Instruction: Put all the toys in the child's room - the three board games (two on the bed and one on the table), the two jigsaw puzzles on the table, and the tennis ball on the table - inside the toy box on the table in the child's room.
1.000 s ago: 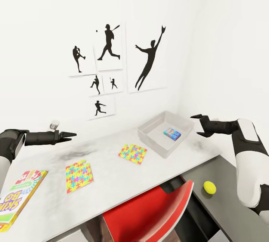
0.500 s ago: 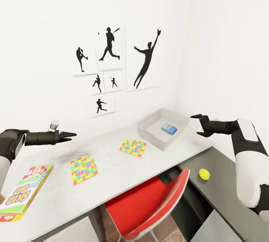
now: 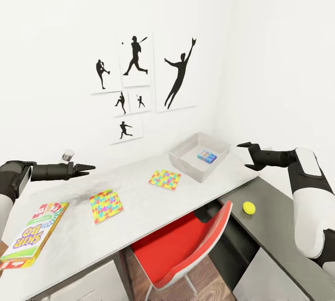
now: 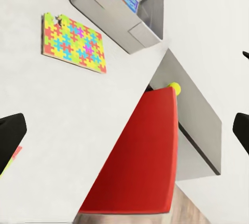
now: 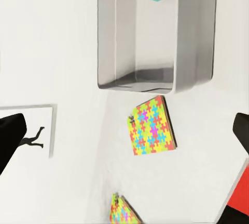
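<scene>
The toy box (image 3: 185, 163) stands at the table's (image 3: 139, 217) far right end with the small blue board game (image 3: 207, 156) inside. Two jigsaw puzzles (image 3: 164, 179) (image 3: 106, 205) lie flat mid-table. A green-edged board game (image 3: 33, 234) rests at the left end. On the lower dark section sits the tennis ball (image 3: 248, 207). My left gripper (image 3: 87, 170) hovers open above the table's left part. Right of the box, my right gripper (image 3: 246, 156) hangs open and empty. The wrist views show the box (image 4: 104, 11) (image 5: 137, 81) and a jigsaw (image 4: 74, 42) (image 5: 153, 126). The bed is out of view.
A red chair (image 3: 186, 245) is tucked under the table's front edge, between the pale top and the dark section. Baseball silhouette pictures (image 3: 179, 75) hang on the white wall behind. A white wall closes the right side.
The whole view has shifted: the table and its things look smaller and farther, so the camera has moved. Both grippers hold the same pose and nothing on the table has moved.
</scene>
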You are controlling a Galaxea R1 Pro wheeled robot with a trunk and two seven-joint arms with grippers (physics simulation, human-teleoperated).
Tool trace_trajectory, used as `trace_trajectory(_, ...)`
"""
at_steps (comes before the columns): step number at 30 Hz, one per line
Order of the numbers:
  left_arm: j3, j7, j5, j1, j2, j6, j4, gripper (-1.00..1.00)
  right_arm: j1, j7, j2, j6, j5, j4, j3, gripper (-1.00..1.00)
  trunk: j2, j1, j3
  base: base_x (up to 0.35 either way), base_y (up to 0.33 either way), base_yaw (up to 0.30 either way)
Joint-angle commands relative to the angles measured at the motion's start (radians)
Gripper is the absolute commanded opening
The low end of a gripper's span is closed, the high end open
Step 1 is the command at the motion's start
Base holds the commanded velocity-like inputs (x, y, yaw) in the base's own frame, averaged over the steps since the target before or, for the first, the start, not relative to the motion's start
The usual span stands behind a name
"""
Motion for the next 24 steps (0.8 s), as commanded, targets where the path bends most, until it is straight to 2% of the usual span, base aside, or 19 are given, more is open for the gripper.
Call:
trace_trajectory(1,0.006,-0.008,-0.011,-0.001,-0.001,0.01,0.0,1.0,-0.001,-0.01,0.001,0.002,-0.01,0.0,-0.002,1.0,-0.002,0.0,-0.002,-0.135,0.01,-0.066)
trace_trajectory(12,0.006,-0.008,-0.011,-0.001,0.0,0.01,-0.001,1.0,-0.001,-0.009,0.001,0.002,-0.011,0.002,-0.002,1.0,-0.002,0.0,0.008,-0.203,0.09,-0.208)
trace_trajectory(24,0.007,-0.008,-0.011,0.0,0.0,0.009,-0.001,1.0,-0.001,-0.009,0.001,0.002,-0.011,0.004,-0.002,1.0,-0.002,0.0,0.019,-0.03,0.018,-0.244)
